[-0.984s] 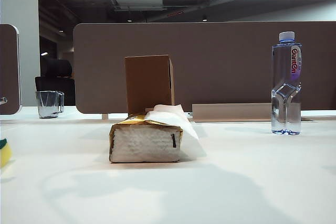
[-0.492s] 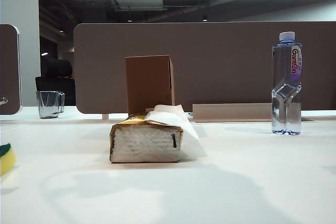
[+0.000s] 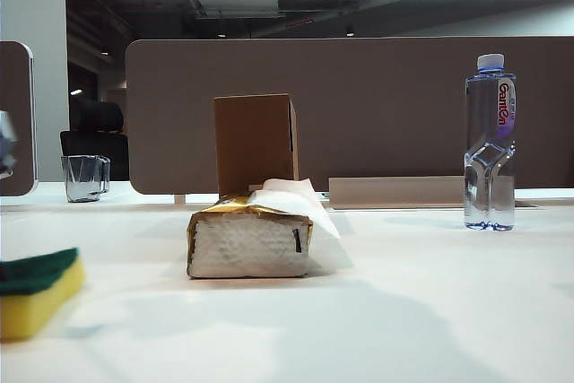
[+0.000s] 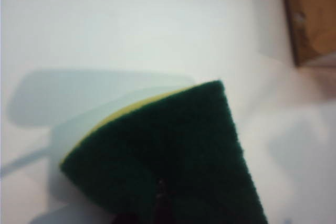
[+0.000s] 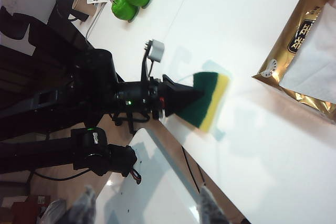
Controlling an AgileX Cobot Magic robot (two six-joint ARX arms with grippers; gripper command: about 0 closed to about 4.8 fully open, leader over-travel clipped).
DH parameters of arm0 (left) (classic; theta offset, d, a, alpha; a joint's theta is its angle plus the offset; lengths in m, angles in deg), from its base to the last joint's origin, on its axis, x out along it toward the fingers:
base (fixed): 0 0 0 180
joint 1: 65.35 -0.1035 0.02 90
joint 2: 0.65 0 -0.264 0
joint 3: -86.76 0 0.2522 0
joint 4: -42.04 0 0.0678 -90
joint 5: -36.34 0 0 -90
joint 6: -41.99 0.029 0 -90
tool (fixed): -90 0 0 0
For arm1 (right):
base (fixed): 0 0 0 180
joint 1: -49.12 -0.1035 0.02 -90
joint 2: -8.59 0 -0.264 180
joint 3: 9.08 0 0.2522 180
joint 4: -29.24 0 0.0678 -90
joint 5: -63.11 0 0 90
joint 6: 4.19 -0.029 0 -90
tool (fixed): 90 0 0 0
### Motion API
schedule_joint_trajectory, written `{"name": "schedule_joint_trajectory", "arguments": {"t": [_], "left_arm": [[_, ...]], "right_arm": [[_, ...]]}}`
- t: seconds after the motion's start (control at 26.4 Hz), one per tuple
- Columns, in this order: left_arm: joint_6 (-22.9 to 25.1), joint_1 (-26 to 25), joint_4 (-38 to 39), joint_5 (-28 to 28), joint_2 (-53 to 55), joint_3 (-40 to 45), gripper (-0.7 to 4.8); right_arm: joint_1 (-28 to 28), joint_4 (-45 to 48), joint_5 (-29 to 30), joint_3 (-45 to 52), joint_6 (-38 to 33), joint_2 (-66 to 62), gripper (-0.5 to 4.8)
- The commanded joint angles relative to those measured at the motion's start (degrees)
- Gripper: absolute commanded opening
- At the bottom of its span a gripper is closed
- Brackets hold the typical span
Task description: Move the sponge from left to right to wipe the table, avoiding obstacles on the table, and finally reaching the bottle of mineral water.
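Right wrist view: left gripper (image 5: 181, 99) clamps the sponge (image 5: 209, 99) (green side up); right gripper's fingers (image 5: 207, 207) stand apart.

Left claw clamped, right claw waiting

My black left gripper (image 5: 184, 99) pinches the yellow-and-green foam sponge (image 5: 209, 99); my right gripper's blurred fingers (image 5: 206, 203) stand apart, empty.

The left arm (image 5: 79, 103) is black and blocky, tapering to a pointed black left gripper (image 5: 184, 100) (a small grey box sits on top).
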Motion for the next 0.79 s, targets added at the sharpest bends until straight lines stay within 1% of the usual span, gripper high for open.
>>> {"name": "schedule_joint_trajectory", "arguments": {"t": [0.04,0.11,0.15,0.23,0.26,0.34,0.53,0.64,0.79], "left_arm": [[-3.39,3.78,0.70,0.15,0.39,0.66,-0.06],[-5.79,6.36,-1.09,-0.35,1.11,0.63,-0.06],[-6.19,7.41,-1.97,-0.52,1.70,0.63,-0.06],[-7.63,9.64,-5.05,-0.72,4.31,0.63,-0.06],[-9.51,11.28,-7.98,-0.74,6.82,0.61,-0.06],[-10.97,12.96,-11.26,-0.72,9.44,0.59,-0.06],[-14.53,17.79,-17.81,-0.76,14.84,0.46,-0.06],[-16.24,20.33,-20.02,-1.36,16.46,0.33,-0.06],[-18.38,23.76,-22.27,-4.02,17.66,-0.24,-0.06]], "right_arm": [[-0.04,0.44,0.57,-0.24,0.28,0.44,2.52],[-0.04,-0.52,0.57,-0.24,0.50,0.52,2.52],[-0.04,-1.31,0.57,-0.24,0.74,0.55,2.52],[-0.04,-3.28,0.61,-0.24,2.10,0.55,2.52],[-0.04,-4.42,0.59,-0.24,2.43,0.55,2.52],[-0.04,-5.77,0.66,-0.24,3.13,0.55,2.52],[-0.04,-9.60,1.86,-0.24,4.55,0.63,2.52],[-0.04,-11.65,1.75,-0.24,5.84,1.11,2.52],[0.02,-14.80,1.57,-0.24,7.91,1.95,2.52]]}}
